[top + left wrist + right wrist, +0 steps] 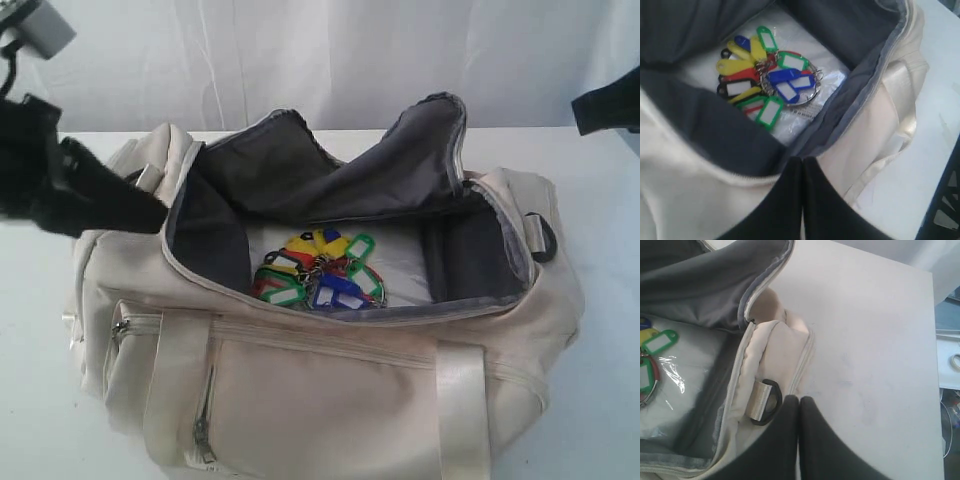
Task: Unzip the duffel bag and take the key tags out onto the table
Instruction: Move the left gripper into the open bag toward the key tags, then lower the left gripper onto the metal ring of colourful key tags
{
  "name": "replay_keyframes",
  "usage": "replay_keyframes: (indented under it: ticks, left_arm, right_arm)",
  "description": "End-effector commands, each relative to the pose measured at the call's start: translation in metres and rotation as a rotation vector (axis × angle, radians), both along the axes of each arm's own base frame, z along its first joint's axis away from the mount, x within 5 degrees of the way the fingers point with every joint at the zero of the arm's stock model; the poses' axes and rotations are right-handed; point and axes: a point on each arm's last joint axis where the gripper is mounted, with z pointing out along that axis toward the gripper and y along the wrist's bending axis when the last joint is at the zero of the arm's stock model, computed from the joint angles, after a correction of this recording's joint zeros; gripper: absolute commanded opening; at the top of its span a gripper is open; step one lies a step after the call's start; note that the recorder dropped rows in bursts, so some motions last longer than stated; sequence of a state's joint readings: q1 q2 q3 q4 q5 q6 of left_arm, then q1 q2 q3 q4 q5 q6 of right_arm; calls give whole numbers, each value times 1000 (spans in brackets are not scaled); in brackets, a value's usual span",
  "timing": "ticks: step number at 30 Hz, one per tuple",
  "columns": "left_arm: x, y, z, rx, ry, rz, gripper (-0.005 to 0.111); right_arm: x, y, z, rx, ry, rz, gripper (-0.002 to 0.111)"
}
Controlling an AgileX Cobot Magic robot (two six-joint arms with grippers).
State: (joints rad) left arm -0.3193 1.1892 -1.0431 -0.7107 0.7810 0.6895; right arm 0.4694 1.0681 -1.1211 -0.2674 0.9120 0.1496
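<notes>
Duffel bag [350, 400] on the table [30, 420] is unzipped, mouth gaping. Soft fabric, so I expect the rim to sag if I lean on it. Key tags [320, 272] lie inside on the bag floor, mid-opening, on crinkly clear film [832, 82]. My read: light, loose, slick plastic. Better to pinch the metal rings [805, 95] than a single tag. Left gripper [801, 162] is closed at the bag's left rim, tags down inside beyond it; can't tell if it pinches fabric. Right gripper [798, 402] is closed, empty, near the black strap ring [771, 405].
</notes>
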Motion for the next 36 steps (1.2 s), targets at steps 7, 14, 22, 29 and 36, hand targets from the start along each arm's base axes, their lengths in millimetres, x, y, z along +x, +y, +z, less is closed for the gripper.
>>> replay_keyframes:
  ticks: [7,14,22,29,36]
  left_arm:
    - [76,-111,-14,148,-64,-112,0]
    - [82,-155,-76,294,132,-272,0]
    - [43,-181,-104,555,165,-422,0]
    - [23,-191,-116,594,165,-456,0]
    - [38,-188,-98,558,-14,-337,0]
  right_arm:
    - [-2,-1,0,-12,-2,4,0]
    - [-2,-1,0,-12,-2,4,0]
    - [-2,-1,0,-12,-2,4,0]
    - [-2,-1,0,-12,-2,4,0]
    - [-2,-1,0,-12,-4,5,0]
